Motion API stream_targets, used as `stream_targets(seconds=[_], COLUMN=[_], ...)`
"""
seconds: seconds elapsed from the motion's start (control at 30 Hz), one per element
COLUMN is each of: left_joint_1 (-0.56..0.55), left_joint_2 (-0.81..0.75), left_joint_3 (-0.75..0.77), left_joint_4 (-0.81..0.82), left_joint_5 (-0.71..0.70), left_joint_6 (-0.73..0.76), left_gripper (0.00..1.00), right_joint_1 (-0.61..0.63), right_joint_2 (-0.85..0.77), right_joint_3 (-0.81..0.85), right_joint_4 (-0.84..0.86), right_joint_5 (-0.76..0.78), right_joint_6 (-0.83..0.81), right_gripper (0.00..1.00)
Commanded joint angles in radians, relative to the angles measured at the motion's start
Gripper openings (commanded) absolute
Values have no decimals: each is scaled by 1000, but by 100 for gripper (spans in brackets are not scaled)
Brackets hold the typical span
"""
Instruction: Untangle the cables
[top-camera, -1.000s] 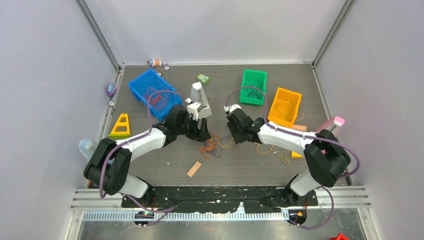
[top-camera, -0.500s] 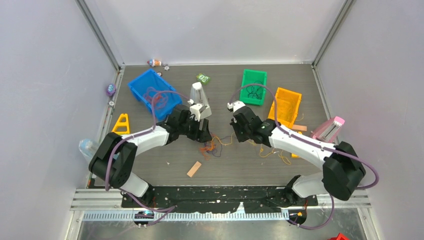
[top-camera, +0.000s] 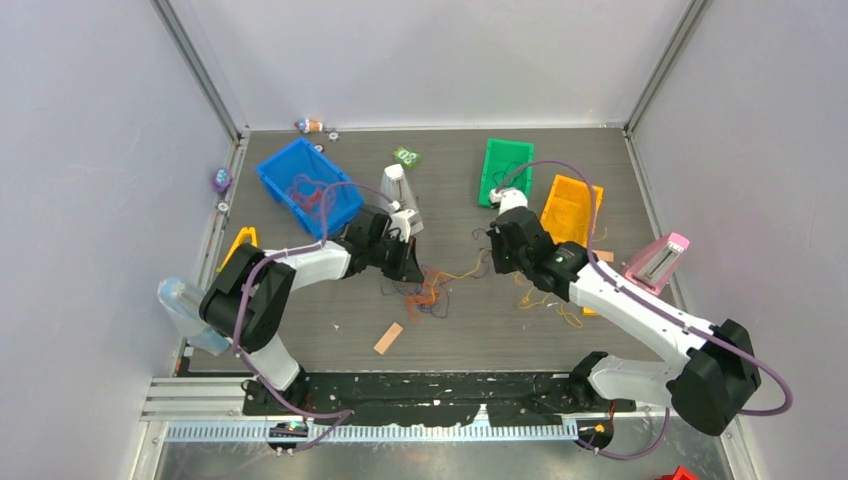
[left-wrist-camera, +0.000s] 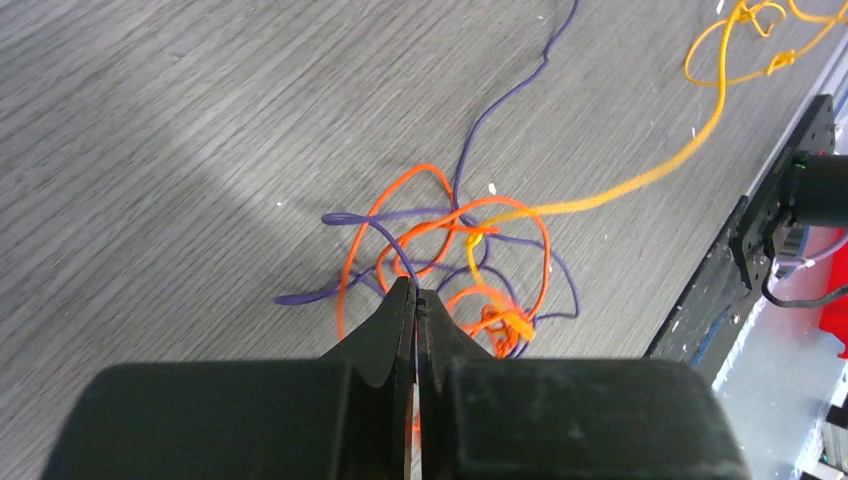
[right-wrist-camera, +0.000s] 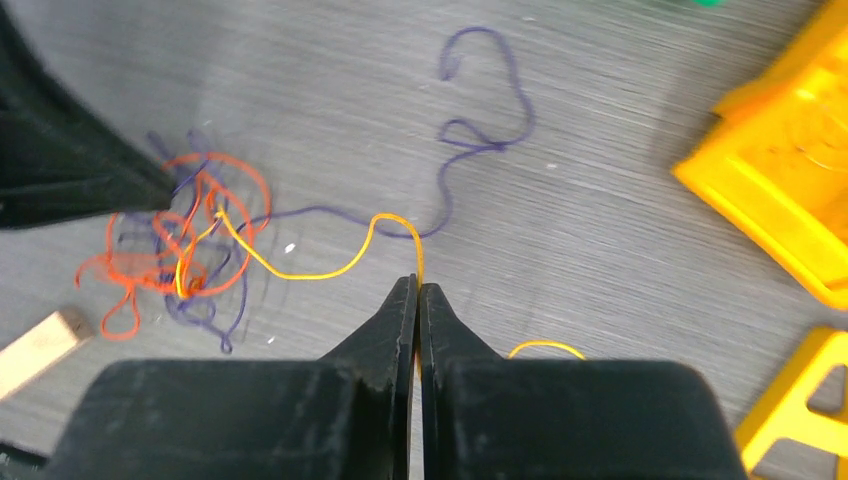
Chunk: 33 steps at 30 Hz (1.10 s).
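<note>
Tangled at mid-worktop (top-camera: 480, 340): cables (top-camera: 425, 295) in orange, purple and yellow. Pressed together on strands at the tangle's edge, left end effector (left-wrist-camera: 415, 292). Pinched shut on the yellow cable (right-wrist-camera: 300, 272) running slack from the knot, right end effector (right-wrist-camera: 417, 285).

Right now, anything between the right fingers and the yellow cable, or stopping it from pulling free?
Nothing between them: the right fingers are shut on the yellow cable. Further along, it runs into the orange and purple tangle, which likely holds it; the left fingers are closed at its edge.
</note>
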Motion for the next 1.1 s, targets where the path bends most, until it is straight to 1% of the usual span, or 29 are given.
stream_targets(seconds=[0.0, 0.1, 0.27, 0.4, 0.53, 0.6, 0.67, 0.7, 0.73, 0.77, 0.83, 0.87, 0.9, 0.93, 1.0, 1.07], left_joint_1=[11, 39, 66, 70, 80, 85, 83, 78, 70, 55, 9, -19, -49, -73, -113, -132], left_joint_2=[-7, -39, -85, -97, -127, -152, -179, -191, -202, -212, -231, -237, -237, -228, -194, -146], left_joint_3=[33, -2, -36, -39, -50, -67, -90, -104, -115, -123, -129, -126, -119, -108, -61, 4], left_joint_4=[0, 24, 9, -21, -53, -34, 35, 73, 106, 131, 155, 159, 162, 160, 130, 67], left_joint_5=[64, 35, -73, -148, -223, -222, -158, -126, -93, -72, -76, -86, -95, -103, -118, -133], left_joint_6=[1, -16, -22, -21, -23, -21, -15, -17, -17, -10, 31, 61, 86, 111, 143, 148], left_gripper=[0, 0, 0, 0, 0, 0, 1, 11, 25, 41, 74, 87, 96, 99, 100, 100], right_joint_1=[-87, -151, -232, -254, -265, -269, -270, -270, -270, -270, -270, -270, -270, -270, -270, -270], right_joint_2=[-79, -162, -309, -341, -353, -366, -362, -352, -346, -333, -317, -314, -311, -310, -312, -317], right_joint_3=[-47, -83, -140, -131, -110, -113, -109, -100, -94, -80, -58, -51, -37, -29, -6, 19], right_joint_4=[-10, -20, -17, -38, -92, -80, -49, -37, -30, -26, -33, -39, -43, -54, -70, -87], right_joint_5=[119, 200, 242, 266, 349, 325, 189, 149, 77, 50, 4, -10, -15, -19, -22, -37], right_joint_6=[97, 162, 197, 207, 240, 219, 181, 171, 151, 143, 135, 133, 128, 125, 120, 114], right_gripper=[5, 5, 5, 5, 5, 5, 5, 5, 5, 5, 5, 5, 5, 5, 5, 5])
